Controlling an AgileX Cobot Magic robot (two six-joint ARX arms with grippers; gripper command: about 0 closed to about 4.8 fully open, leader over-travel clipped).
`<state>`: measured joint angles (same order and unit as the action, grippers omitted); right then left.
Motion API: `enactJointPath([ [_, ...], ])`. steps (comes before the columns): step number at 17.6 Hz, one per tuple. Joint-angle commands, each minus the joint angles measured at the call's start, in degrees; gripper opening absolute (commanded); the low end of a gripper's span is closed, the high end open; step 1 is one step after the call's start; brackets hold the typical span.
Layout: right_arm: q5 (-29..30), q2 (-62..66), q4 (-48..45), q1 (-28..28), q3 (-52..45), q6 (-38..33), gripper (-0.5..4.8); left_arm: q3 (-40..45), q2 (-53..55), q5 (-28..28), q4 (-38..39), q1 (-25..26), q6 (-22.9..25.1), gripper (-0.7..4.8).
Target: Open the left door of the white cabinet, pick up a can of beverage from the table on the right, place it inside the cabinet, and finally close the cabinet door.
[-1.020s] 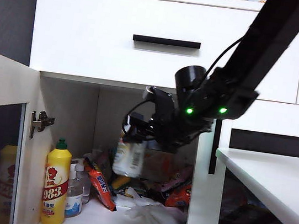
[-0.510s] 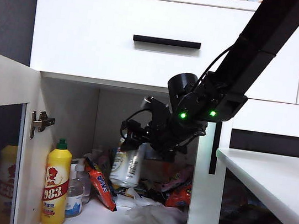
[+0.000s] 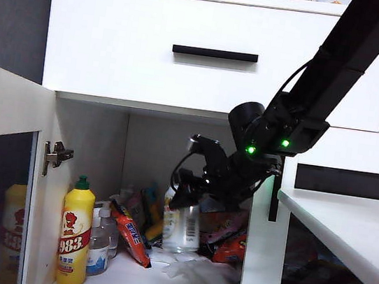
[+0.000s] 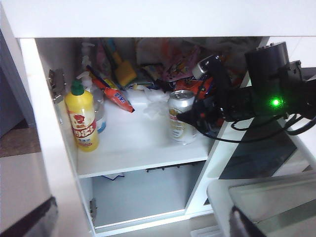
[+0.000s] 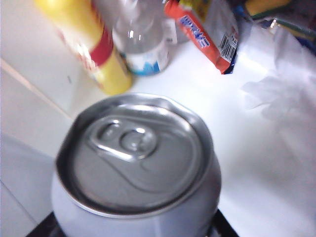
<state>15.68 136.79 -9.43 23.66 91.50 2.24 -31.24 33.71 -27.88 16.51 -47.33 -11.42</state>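
Right hand (image 3: 185,196) reaches inside the white cabinet (image 3: 187,57), fingers clamped on the can of beverage (image 3: 181,224), upright at centre frame just above or on the shelf, ready for release. It's silver, pull-tab on top. Left hand is open; it holds nothing.

The yellow bottle (image 3: 75,239) carries a red band printed with the white number "983", also legible from the left wrist (image 4: 82,124). The can of beverage (image 3: 181,227) shows a barcode. Print on the orange snack packet (image 3: 132,233) is too blurred to read in full.
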Motion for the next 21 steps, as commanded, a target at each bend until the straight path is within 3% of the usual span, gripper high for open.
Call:
enactJointPath([
  [1,1.31,-1.03,-4.5,-0.87,0.68,2.71,2.06,-0.09,-0.04,0.0,0.07,0.02,0.26,4.79],
  [8,1.9,-1.11,-4.96,1.7,0.68,-7.3,1.98,-0.09,-0.04,-0.39,0.15,0.02,0.26,4.79],
  [11,2.23,-1.07,-12.24,3.8,0.68,-14.78,1.98,-0.09,-0.04,-0.39,0.15,0.02,0.28,4.79],
  [13,-3.43,-0.98,-17.92,7.48,0.7,-14.95,1.98,-0.09,-0.04,-0.39,0.2,0.02,0.31,4.79],
  [15,-12.72,0.13,-21.42,10.99,0.72,-14.88,1.98,-0.09,-0.15,-0.44,0.63,0.02,0.48,4.79],
  [19,-17.27,6.56,-31.91,13.7,1.09,-17.35,1.97,-0.09,-2.99,-1.53,5.55,0.15,1.99,4.79],
  [21,-22.32,6.8,-32.33,13.53,3.3,-17.2,1.48,-0.09,-5.9,-2.58,8.04,1.11,2.01,4.79],
])
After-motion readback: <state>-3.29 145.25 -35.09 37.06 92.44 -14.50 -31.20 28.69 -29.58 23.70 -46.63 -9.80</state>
